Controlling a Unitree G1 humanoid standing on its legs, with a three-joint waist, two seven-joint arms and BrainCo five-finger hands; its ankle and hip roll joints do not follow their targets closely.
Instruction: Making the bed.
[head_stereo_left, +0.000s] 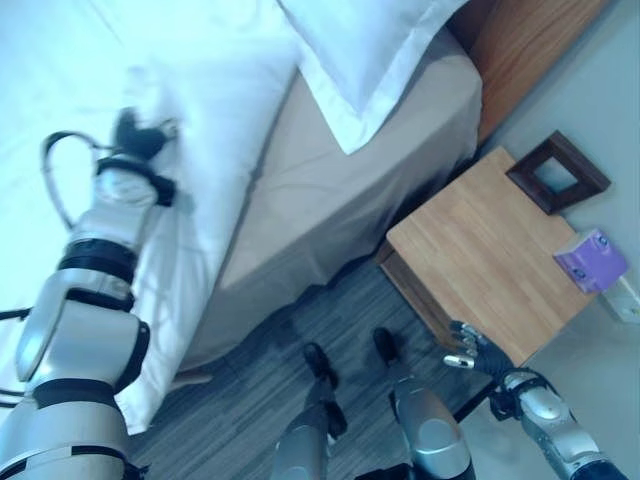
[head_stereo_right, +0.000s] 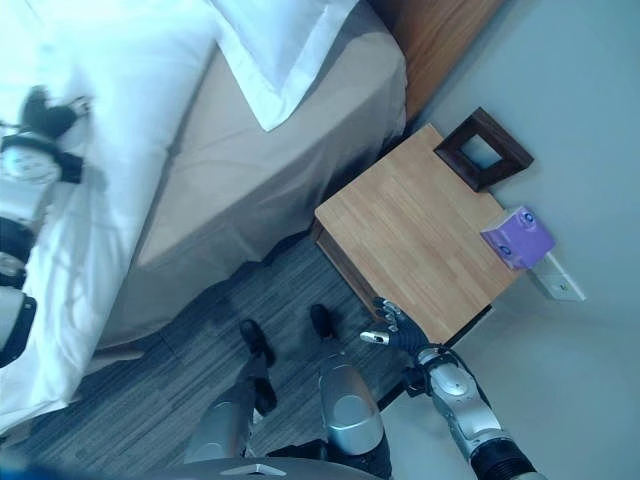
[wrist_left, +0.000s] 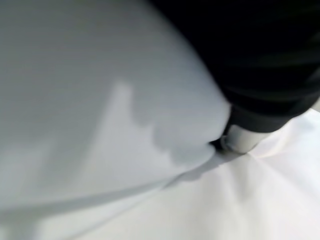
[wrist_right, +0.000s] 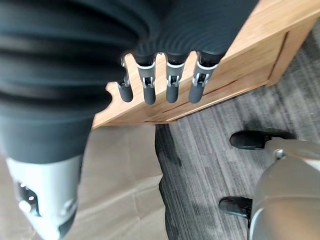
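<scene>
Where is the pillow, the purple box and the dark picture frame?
pillow (head_stereo_left: 365, 50), left eye view, middle of its white cover.
purple box (head_stereo_left: 590, 259), left eye view, its top face.
picture frame (head_stereo_left: 585, 175), left eye view, its right-hand dark wooden edge.

Left hand (head_stereo_left: 137, 135) reaching onto the white duvet (head_stereo_left: 190, 150), fingers buried in the cloth. White pillow (head_stereo_left: 365, 55) at the head of the bed, lying over the beige sheet (head_stereo_left: 340, 190), beside the wooden headboard (head_stereo_left: 525, 45). Wooden nightstand (head_stereo_left: 480, 250) near the bed, bearing a dark frame (head_stereo_left: 557, 172) and a purple tissue box (head_stereo_left: 590, 259). Right hand (head_stereo_left: 478, 350) low beside the nightstand's corner, fingers relaxed.
</scene>
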